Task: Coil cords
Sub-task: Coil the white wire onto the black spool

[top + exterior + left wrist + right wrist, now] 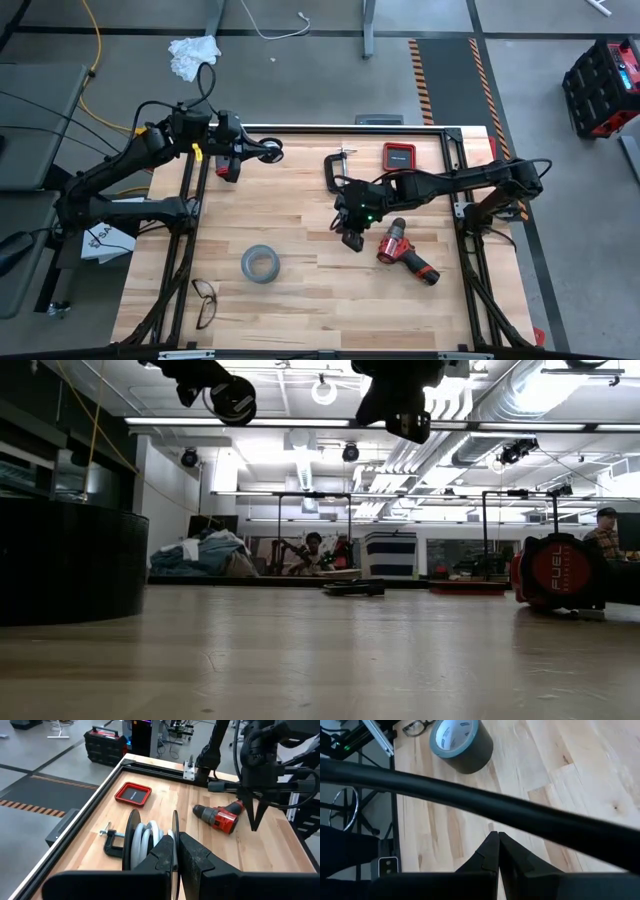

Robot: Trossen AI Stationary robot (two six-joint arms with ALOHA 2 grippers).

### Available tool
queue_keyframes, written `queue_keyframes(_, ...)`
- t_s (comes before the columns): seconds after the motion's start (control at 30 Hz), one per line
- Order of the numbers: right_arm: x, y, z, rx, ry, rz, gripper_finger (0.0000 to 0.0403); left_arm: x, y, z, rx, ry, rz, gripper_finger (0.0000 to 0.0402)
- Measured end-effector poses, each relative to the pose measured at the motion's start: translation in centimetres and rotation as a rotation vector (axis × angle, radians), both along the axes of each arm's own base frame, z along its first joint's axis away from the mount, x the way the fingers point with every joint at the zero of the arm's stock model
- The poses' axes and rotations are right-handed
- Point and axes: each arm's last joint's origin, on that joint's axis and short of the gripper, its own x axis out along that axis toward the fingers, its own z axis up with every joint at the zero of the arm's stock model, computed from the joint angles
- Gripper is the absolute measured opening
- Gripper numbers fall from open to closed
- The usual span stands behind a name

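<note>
Fingers of the left gripper (176, 854) clenched the cord spool (147, 839) at the table's (300, 300) eleven o'clock; the right gripper (497, 851), pressed closed and empty, hovered centrally.

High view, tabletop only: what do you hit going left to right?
Glasses → left gripper holding the black spool with coiled white cord → grey tape roll → black C-clamp → right gripper, shut → red drill. Red tray omitted, since it overlaps the drill's span.
</note>
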Motion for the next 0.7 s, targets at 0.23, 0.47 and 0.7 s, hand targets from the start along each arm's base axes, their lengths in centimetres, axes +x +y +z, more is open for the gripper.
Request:
queue_keyframes(0.23,-0.1,-0.2,-0.1,-0.015,0.007,0.026,0.0,0.2,0.0,-1.4,-0.068,-0.03,0.016,0.0005)
queue_keyframes(0.47,-0.2,-0.3,-0.2,-0.02,0.021,0.037,0.0,0.2,-0.9,-5.8,-0.186,-0.123,0.029,0.0004)
queue_keyframes(0.7,-0.2,-0.7,-0.2,-0.023,0.022,0.036,0.0,0.3,-1.5,-8.6,-0.155,-0.049,0.079,0.0003)
